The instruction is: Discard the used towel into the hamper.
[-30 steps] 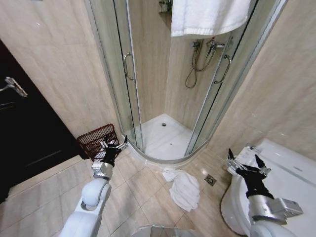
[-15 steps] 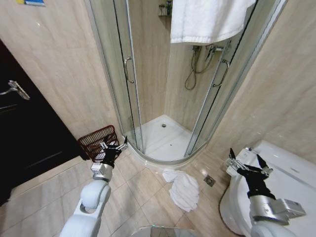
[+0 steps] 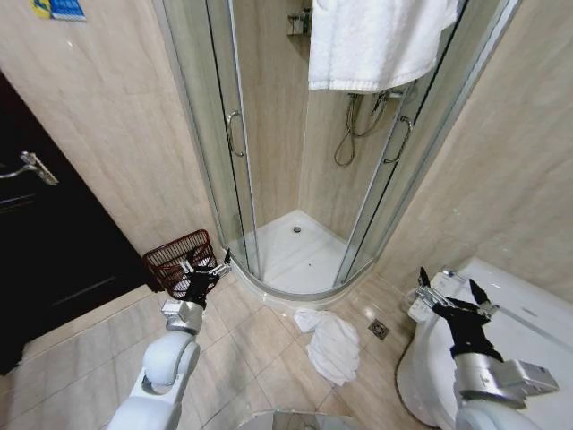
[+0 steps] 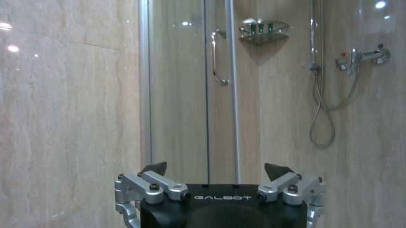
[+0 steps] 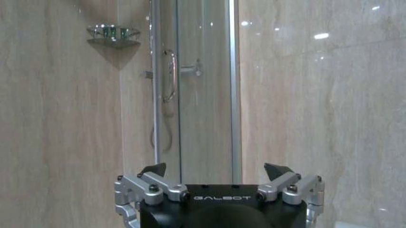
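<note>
Used towel (image 3: 333, 346) lies crumpled on the floor tiles just outside the curved sill of the shower stall (image 3: 295, 242), on the stall's right-front side, near the small floor drain (image 3: 380, 330). It is white, bunched into soft folds, with one end reaching up toward the sill.

Hamper (image 3: 181, 261) stands on the floor beside the stall's left glass panel, against the wall, well apart from the towel. It is an open-topped wire basket, and we see nothing in it from here.

Our left gripper (image 3: 207, 270) hangs close in front of the hamper, fingers apart, holding nothing. Our right gripper (image 3: 450, 300) is out to the stall's right, over the white toilet (image 3: 528, 322), fingers spread wide, also empty. Neither touches the towel.

A second white towel (image 3: 376, 40) hangs over the top of the stall; we take the one on the floor to be the task's.

Handling, as we judge it: light, limp cloth, not fragile, possibly damp and a bit heavier for that. It will sag and trail when lifted. Best to pinch a raised fold near the middle of the heap, where the cloth is thickest, so both ends hang about evenly and clear the hamper rim.
</note>
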